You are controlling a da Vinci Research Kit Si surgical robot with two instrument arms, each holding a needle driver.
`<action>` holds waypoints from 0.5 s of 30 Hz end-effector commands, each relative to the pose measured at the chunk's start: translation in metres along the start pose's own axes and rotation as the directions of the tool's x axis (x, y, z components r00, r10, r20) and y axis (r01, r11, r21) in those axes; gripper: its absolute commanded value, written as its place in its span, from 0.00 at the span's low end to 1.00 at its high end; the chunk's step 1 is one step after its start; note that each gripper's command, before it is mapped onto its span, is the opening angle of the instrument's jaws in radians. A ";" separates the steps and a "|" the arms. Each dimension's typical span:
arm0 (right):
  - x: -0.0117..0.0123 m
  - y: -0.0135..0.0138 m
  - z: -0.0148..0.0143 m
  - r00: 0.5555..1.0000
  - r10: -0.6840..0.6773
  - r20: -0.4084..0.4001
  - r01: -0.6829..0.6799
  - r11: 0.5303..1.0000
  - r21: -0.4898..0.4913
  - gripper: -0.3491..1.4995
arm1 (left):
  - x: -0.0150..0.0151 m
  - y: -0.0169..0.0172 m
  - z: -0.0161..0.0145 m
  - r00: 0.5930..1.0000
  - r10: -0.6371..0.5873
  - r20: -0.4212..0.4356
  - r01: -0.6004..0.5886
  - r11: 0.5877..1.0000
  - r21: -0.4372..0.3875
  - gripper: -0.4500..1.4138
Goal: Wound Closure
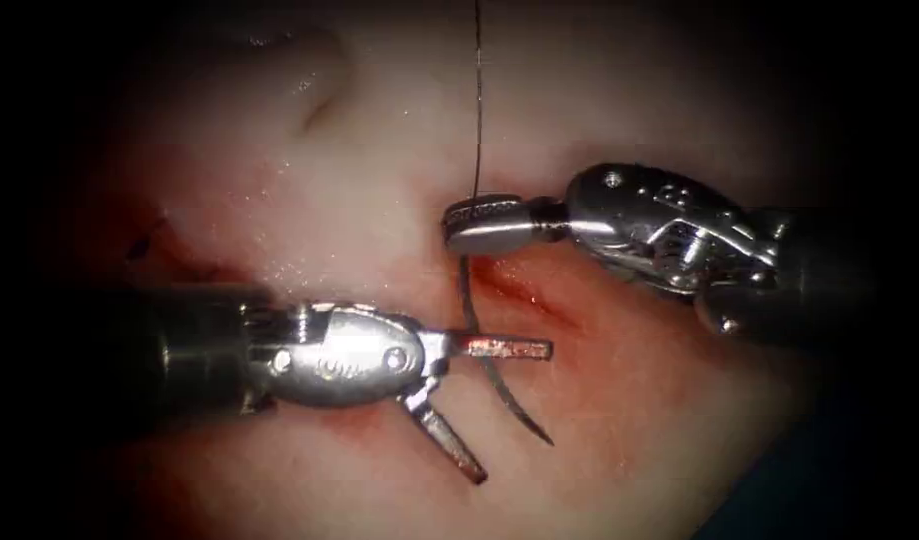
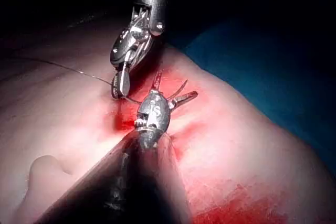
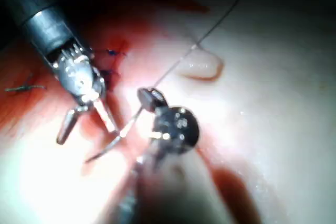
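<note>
My right tool (image 1: pixel 457 222) is shut on the curved needle (image 1: pixel 499 385) at its tail end, just left of the cut (image 1: pixel 524 292). The needle arcs downward over the tissue (image 1: pixel 379 180) and its tip lies free near the surface. It passes between the wide open jaws of my left tool (image 1: pixel 514 413), which hold nothing. The thread (image 1: pixel 477 100) runs straight up from the right tool's jaws. The left wrist view has the open left tool (image 2: pixel 177 86) around the needle (image 2: pixel 181 87), with the right tool (image 2: pixel 122 90) beside it. From the right wrist view I see the right tool (image 3: pixel 147 97), the needle (image 3: pixel 110 145) and the left tool (image 3: pixel 86 135).
Red fluid (image 1: pixel 539 310) stains the tissue around the cut. A small fold (image 1: pixel 319 105) marks the tissue at the upper left. A blue drape (image 2: pixel 273 66) lies beyond the tissue's edge. A cut end of thread (image 3: pixel 21 87) rests on the tissue.
</note>
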 end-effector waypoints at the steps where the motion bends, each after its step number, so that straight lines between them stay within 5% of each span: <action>1: 0.0005 0.0003 -0.0002 1.000 0.008 -0.009 -0.008 1.000 -0.027 0.00 | -0.0006 -0.0001 0.0007 1.000 -0.008 0.007 0.008 1.000 0.017 0.77; 15: 0.0008 0.0000 -0.0013 0.992 0.103 0.073 -0.085 0.974 -0.212 0.00 | -0.0013 -0.0015 0.0001 0.993 0.002 0.121 -0.033 0.967 0.253 0.76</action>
